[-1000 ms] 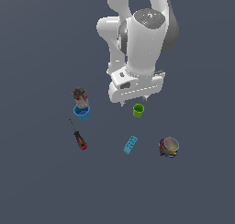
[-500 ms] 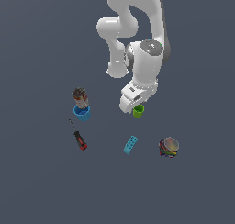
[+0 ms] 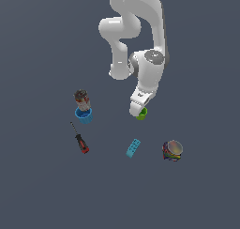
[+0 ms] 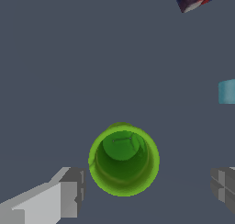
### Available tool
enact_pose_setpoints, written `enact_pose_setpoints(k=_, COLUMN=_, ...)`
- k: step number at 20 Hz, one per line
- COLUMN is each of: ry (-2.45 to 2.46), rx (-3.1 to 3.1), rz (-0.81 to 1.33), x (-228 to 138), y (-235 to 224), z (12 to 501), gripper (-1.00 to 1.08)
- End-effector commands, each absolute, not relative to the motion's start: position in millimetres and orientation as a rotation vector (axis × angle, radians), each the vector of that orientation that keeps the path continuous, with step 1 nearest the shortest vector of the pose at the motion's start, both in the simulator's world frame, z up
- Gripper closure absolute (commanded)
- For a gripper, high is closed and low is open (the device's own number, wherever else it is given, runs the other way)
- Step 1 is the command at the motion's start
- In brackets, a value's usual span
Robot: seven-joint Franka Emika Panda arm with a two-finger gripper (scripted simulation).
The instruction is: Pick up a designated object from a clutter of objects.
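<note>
The lime-green cup [image 3: 142, 114] stands upright on the grey floor, partly hidden behind my hand in the exterior view. In the wrist view the green cup [image 4: 123, 159] sits open-side up between my two fingers [image 4: 69, 193], with gaps on both sides. My gripper [image 4: 147, 191] is open and low over the cup, touching nothing. The gripper [image 3: 138, 111] shows in the exterior view right at the cup.
A blue cup [image 3: 84, 115] with a brown patterned can [image 3: 81, 98] behind it stands at the exterior view's left. A red-handled screwdriver [image 3: 79, 139] lies below them. A teal brick [image 3: 133, 148] and a multicoloured bowl [image 3: 172, 150] lie near the green cup.
The arm has lowered and the hand has come down onto the green cup, which stays in place. The gripper now straddles it.
</note>
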State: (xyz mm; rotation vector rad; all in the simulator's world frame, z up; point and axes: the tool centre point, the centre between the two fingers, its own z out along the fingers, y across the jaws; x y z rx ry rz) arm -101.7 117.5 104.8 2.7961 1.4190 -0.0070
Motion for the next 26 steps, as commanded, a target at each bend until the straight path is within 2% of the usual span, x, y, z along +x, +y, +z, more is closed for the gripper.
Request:
enact_pose_setpoints(k=1, ry=1.476, rx=2.77, rz=-0.003, x=-108.6, y=120.4, z=98.3, gripper=-0.92)
enact_pose_setpoints(k=12, ry=1.519, rx=2.75, rz=-0.002, x=-114.6, y=122.8, z=89.4, gripper=-0.92)
enact_pose_setpoints(k=26, ry=1.526, rx=2.746, rz=-0.001, x=-115.6, y=123.0, z=44.2, gripper=-0.92)
